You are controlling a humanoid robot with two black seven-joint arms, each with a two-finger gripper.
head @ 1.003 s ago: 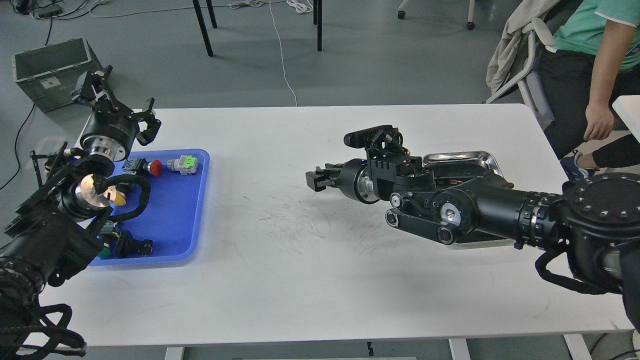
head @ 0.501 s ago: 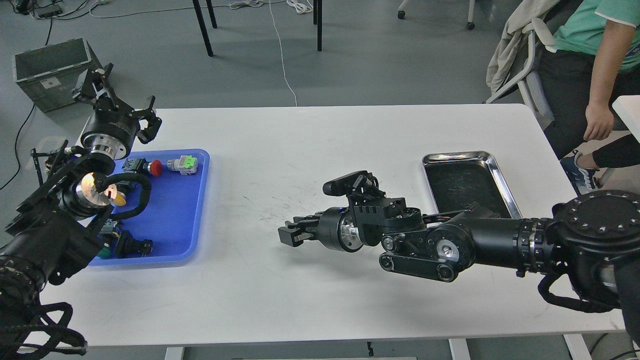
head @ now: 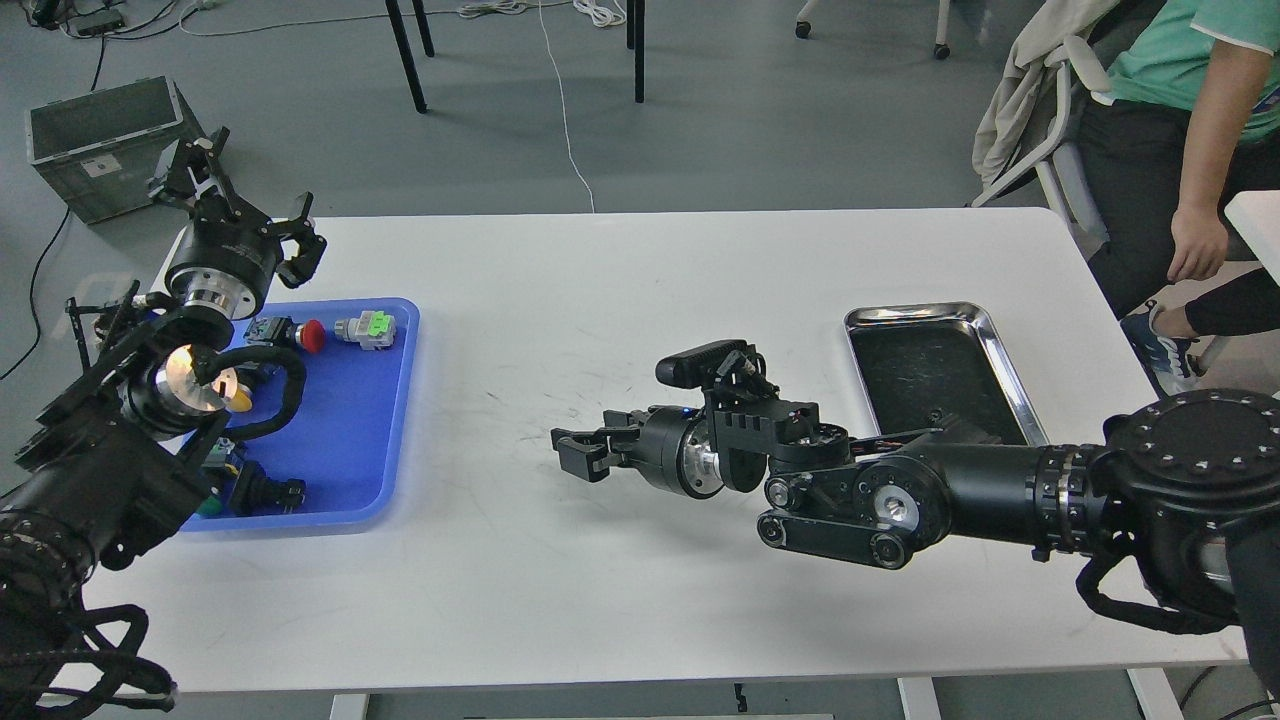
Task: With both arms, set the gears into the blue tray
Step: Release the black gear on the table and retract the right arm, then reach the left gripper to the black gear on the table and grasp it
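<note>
The blue tray [head: 350,440] lies at the table's left end and holds several coloured push-button switches. My left gripper [head: 303,240] hovers over the tray's far left corner, its claws spread and nothing between them. My right arm reaches in low from the right. Its gripper [head: 572,452] sits just above the middle of the table and points left towards the blue tray, roughly 150 px short of its right rim. Its dark fingers are spread apart, and they grip nothing. No gears show anywhere in this view.
A shiny steel tray [head: 985,345] with a dark bottom lies on the right, partly behind my right forearm. A seated person [head: 1200,150] is at the far right corner. A grey crate [head: 100,140] stands on the floor beyond the left end.
My right arm swung from over the steel tray leftward and nearer, out to the middle of the table, uncovering the steel tray. The left arm barely moved.
</note>
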